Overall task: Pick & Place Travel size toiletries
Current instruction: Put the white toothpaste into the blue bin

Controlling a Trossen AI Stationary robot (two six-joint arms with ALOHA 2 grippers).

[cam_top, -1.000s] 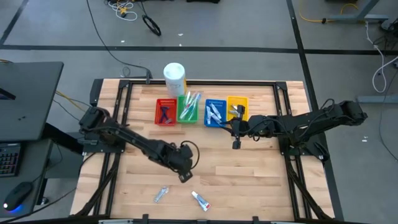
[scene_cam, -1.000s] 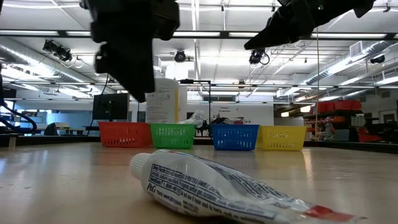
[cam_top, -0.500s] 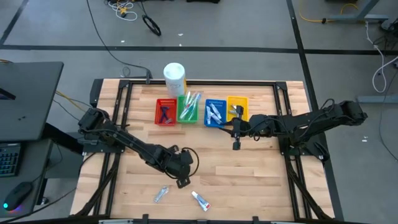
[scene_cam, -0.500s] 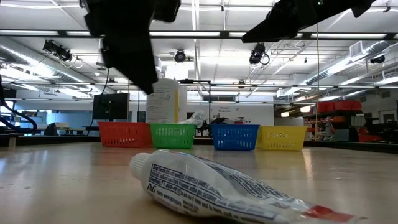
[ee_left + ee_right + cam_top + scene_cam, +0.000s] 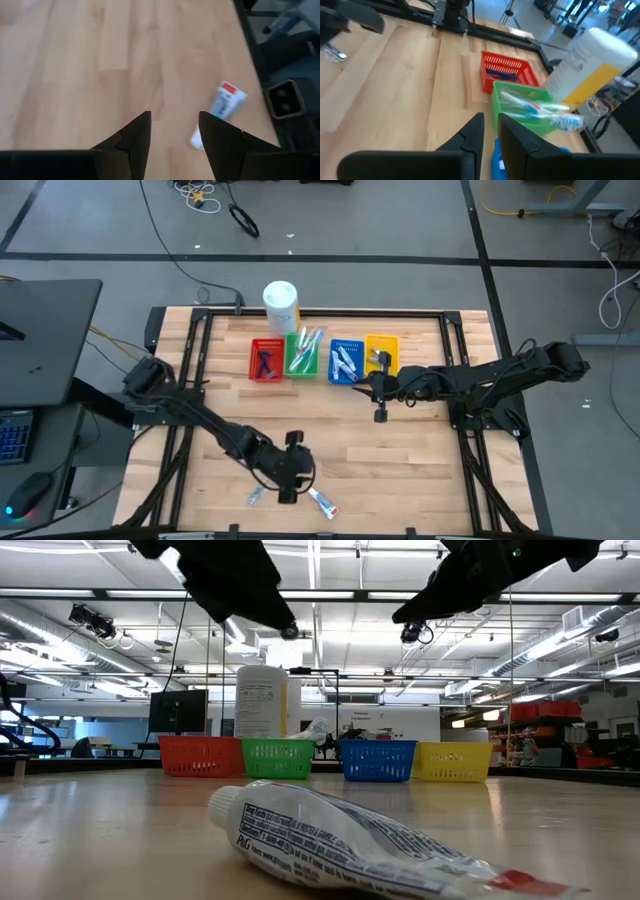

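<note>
Two toiletries lie flat on the wood near the table's near edge: a small silvery tube (image 5: 257, 496) and a white tube with red and blue marks (image 5: 322, 502), (image 5: 223, 103). The white tube fills the low view's foreground (image 5: 340, 840). My left gripper (image 5: 289, 482), (image 5: 174, 132) hovers open above the table between them, with the white tube just beyond one fingertip. My right gripper (image 5: 380, 410), (image 5: 490, 131) hangs over the table in front of the blue and yellow bins. Its fingers are a narrow gap apart and hold nothing.
Four bins stand in a row at the far side: red (image 5: 265, 360), green (image 5: 302, 356), blue (image 5: 345, 362) and yellow (image 5: 381, 354), all holding toiletries. A large white canister (image 5: 281, 302) stands behind them. Bare wood lies between the bins and the two tubes.
My left gripper has moved from the table's middle toward the near edge and now hangs between the silvery tube and the white tube. In the low view its arm has swung up toward the frame's top edge. Neither tube has moved.
</note>
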